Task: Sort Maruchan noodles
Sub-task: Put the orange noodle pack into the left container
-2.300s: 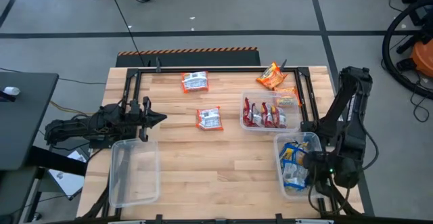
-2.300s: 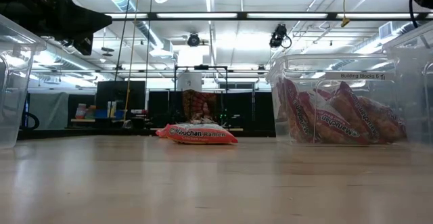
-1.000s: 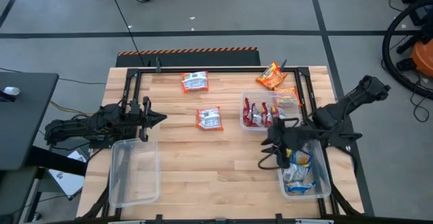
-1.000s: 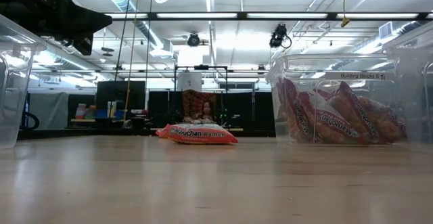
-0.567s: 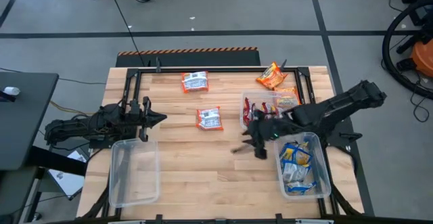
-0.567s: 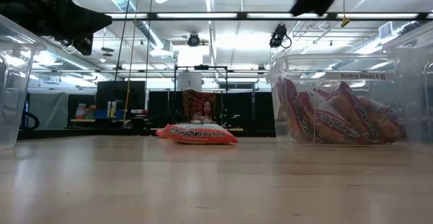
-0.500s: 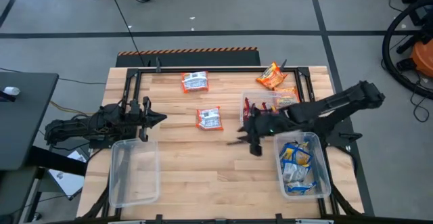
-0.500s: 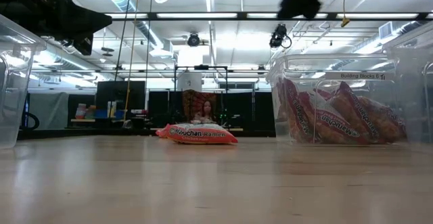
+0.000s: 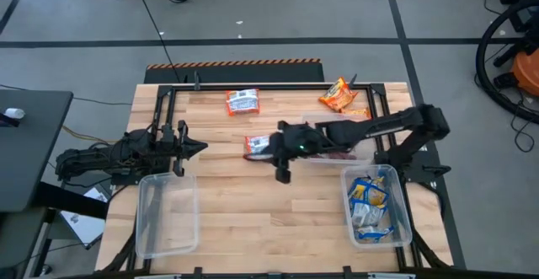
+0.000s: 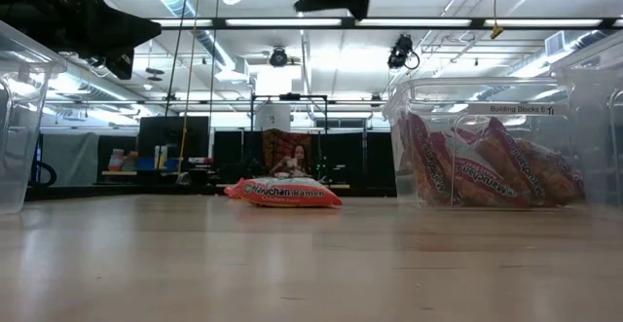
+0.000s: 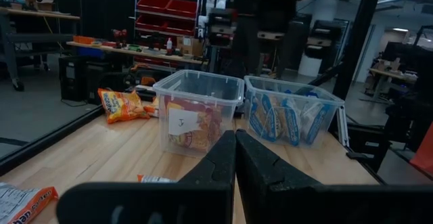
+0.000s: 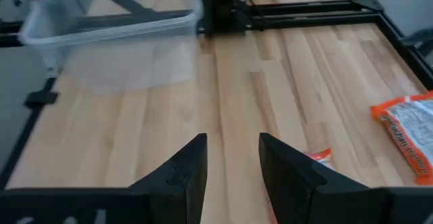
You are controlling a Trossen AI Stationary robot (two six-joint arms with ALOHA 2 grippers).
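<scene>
The right gripper (image 9: 271, 148) hangs with its jaws part open and empty over an orange packet (image 9: 257, 147) mid-bench, likely to grab it. Another orange packet (image 9: 242, 103) lies toward twelve o'clock. The left gripper (image 9: 195, 147) waits at nine o'clock, jaws closed on nothing.

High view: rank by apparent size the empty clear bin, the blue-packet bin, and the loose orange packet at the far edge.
1. Empty clear bin, largest.
2. Blue-packet bin, somewhat smaller, though its edges are partly hard to trace.
3. Loose orange packet, clearly smallest.
</scene>
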